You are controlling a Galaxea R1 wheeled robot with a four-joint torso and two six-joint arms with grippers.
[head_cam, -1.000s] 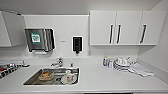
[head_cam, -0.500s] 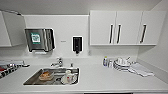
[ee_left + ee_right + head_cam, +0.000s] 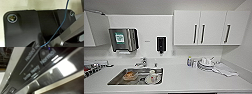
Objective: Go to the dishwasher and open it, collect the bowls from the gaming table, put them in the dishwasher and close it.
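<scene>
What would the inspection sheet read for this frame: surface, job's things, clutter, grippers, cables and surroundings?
Surface: white countertop with an inset steel sink.
Job's things: dishwasher control strip close up in the right wrist view, labels "Normal" and "Heavy" legible; bowls and gaming table: nothing seen.
Clutter: dishes in the sink; stacked plates and a folded cloth on the counter's right; small bottles beside the plates.
Grippers: nothing seen of the jaws.
Cables: a thin blue cable runs across the dark plate in the left wrist view.
Surroundings: white wall cabinets, steel paper-towel dispenser, black soap dispenser, faucet.
</scene>
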